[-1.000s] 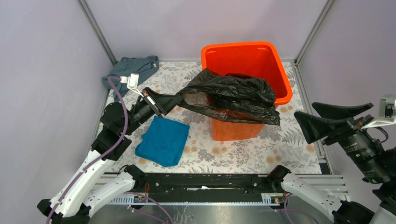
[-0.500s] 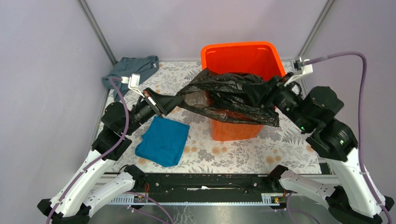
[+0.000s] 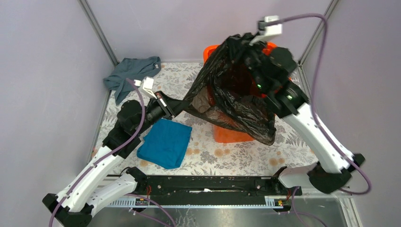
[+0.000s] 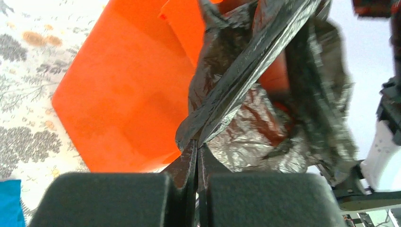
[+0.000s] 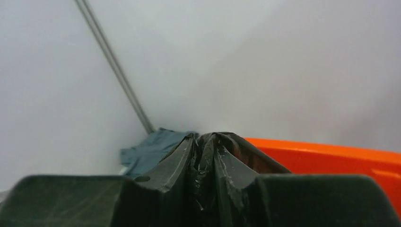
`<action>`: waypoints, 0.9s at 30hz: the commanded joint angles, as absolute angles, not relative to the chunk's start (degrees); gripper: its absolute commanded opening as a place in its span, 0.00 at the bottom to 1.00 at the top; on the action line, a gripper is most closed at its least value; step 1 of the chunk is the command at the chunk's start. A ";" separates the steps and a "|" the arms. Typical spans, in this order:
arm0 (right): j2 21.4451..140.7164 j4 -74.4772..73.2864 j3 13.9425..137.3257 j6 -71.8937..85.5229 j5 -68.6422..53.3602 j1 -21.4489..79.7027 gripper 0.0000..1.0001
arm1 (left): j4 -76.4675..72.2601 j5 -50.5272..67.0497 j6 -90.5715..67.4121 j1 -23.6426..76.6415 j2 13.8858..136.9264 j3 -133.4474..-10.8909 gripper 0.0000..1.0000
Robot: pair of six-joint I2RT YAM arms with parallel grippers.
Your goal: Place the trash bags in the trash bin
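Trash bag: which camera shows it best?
Top external: the whole trash bag hangs stretched between the left gripper and right gripper over the trash bin. Left wrist shows part close up, right wrist just a pinched edge.

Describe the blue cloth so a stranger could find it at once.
Start at the big orange trash bin with the black trash bag held over it. Left of its base, on the floral table cover, lies a flat bright blue cloth. The only other cloth is dull grey and crumpled in the far left corner.
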State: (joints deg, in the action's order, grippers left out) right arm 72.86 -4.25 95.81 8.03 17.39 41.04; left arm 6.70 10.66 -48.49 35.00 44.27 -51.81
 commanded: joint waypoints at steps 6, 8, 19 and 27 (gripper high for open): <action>94.67 -16.67 121.05 1.97 13.04 40.87 0.65 | 4.62 9.66 -49.81 34.80 47.31 -50.16 0.00; 95.85 -23.55 126.20 3.26 14.78 40.87 0.79 | 4.74 9.51 -49.76 34.80 47.48 -50.19 0.00; 81.07 -47.60 124.75 4.31 2.74 40.95 1.00 | 2.51 9.93 -50.03 34.80 48.79 -48.97 0.00; 78.11 -55.03 120.98 8.16 2.08 49.30 1.00 | 1.68 10.50 -51.21 34.80 48.50 -47.89 0.00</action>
State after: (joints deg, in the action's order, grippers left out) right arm 77.08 -50.78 125.45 6.44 1.02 43.22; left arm 5.48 10.31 -50.28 35.00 48.95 -48.86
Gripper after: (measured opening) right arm 0.994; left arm 0.005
